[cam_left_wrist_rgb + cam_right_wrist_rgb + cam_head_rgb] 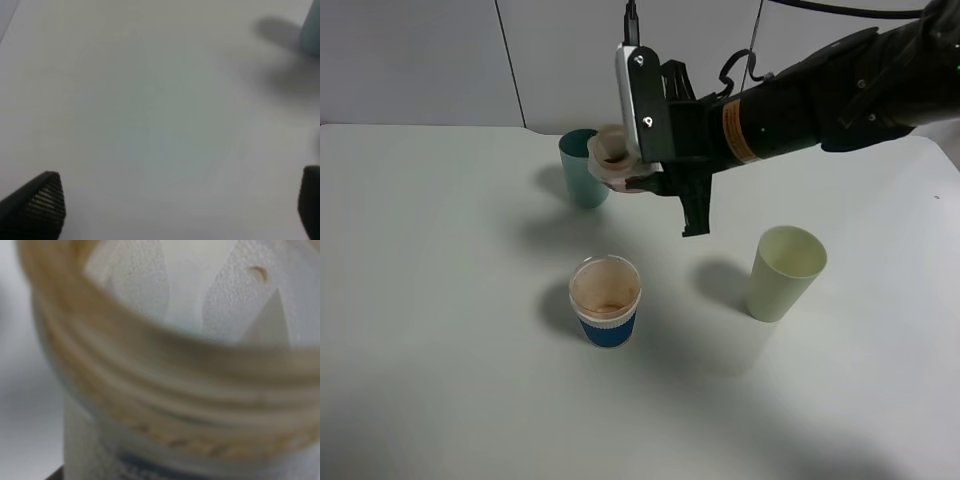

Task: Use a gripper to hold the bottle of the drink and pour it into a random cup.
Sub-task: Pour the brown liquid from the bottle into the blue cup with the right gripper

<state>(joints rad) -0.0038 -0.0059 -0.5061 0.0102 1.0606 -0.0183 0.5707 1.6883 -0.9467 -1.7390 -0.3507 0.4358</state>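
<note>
item: right claw (626, 178), clamped on bottle (611, 153), up beside teal cup (605, 300). advice: bring mouth over cup rim, tip slowly.

Ext high over table (440, 380), L wrist near it, R wrist at bottle (175, 405)

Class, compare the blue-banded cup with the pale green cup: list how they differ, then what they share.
The blue-banded cup is shorter; the pale green cup is taller. The blue-banded cup is brown-stained inside; the pale green cup looks clean inside. Both stand upright and open on the table.
</note>
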